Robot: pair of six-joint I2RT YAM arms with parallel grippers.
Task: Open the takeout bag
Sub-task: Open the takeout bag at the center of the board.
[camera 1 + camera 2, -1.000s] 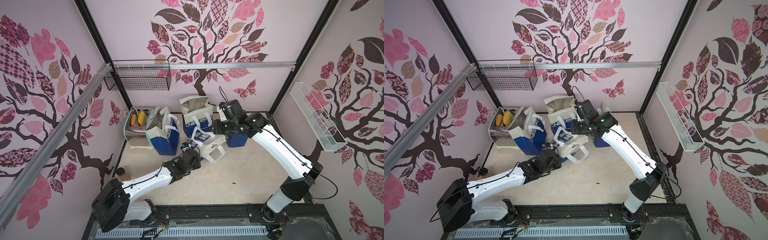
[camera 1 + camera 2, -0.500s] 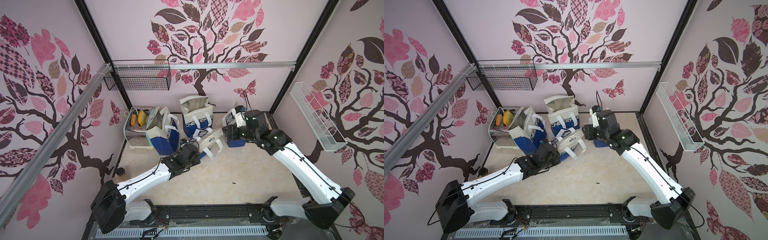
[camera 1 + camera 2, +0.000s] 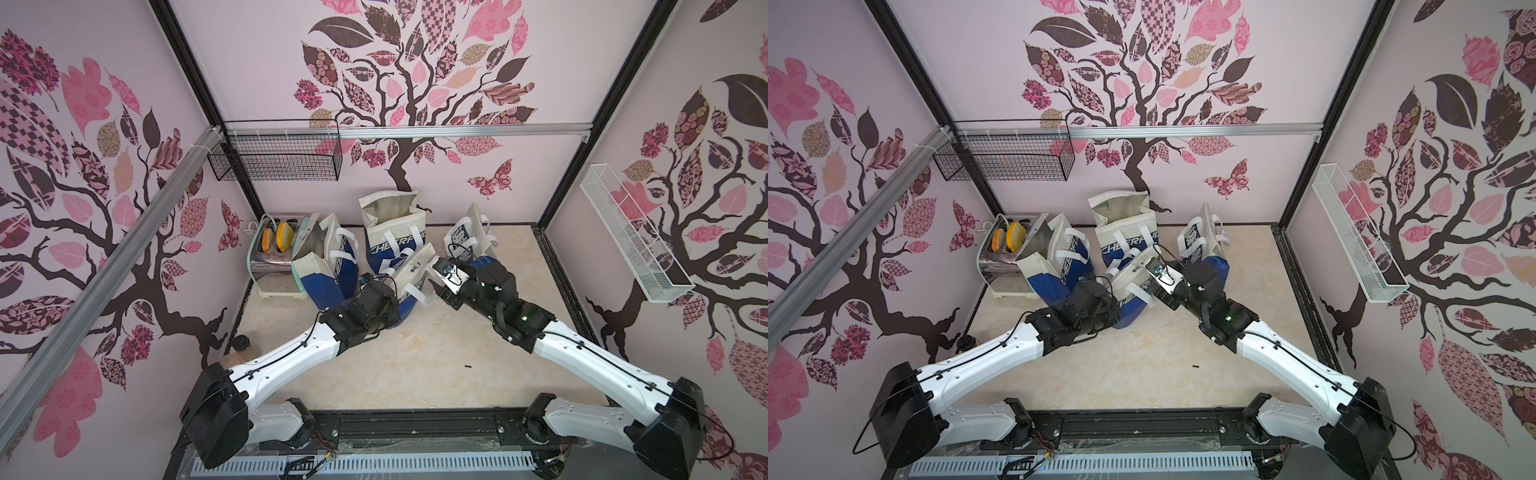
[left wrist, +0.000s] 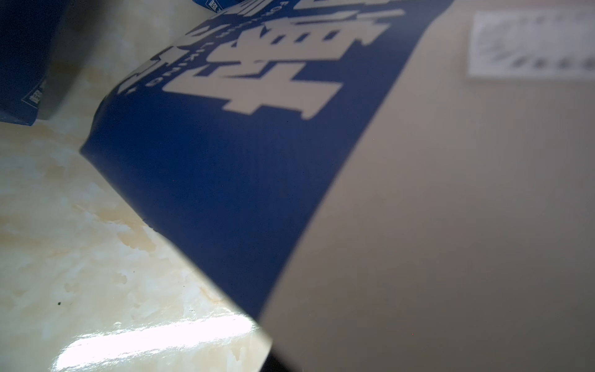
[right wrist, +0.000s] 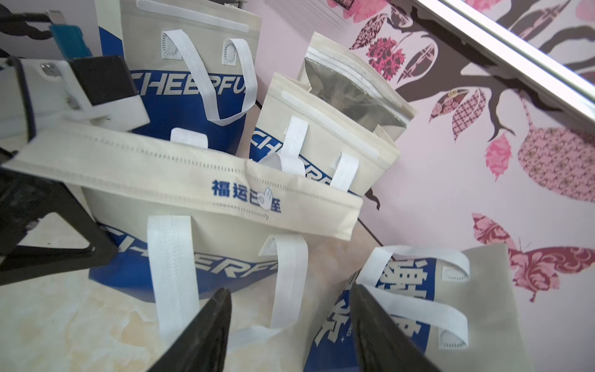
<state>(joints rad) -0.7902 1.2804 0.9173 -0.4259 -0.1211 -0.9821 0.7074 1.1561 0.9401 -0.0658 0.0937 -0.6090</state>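
The right tool [image 5: 289,290] has drawn back and dropped beside the leaning front bag [image 3: 409,270], jaws spread and empty; the left tool [image 3: 376,291] stays clenched at its other side above the tabletop [image 3: 415,365]. The flap [image 5: 193,180] remains folded shut, so opening likely starts now

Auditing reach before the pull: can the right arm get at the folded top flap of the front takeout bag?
Probably yes. The right gripper is open and faces the folded flap of the front takeout bag, with only its white handles between.
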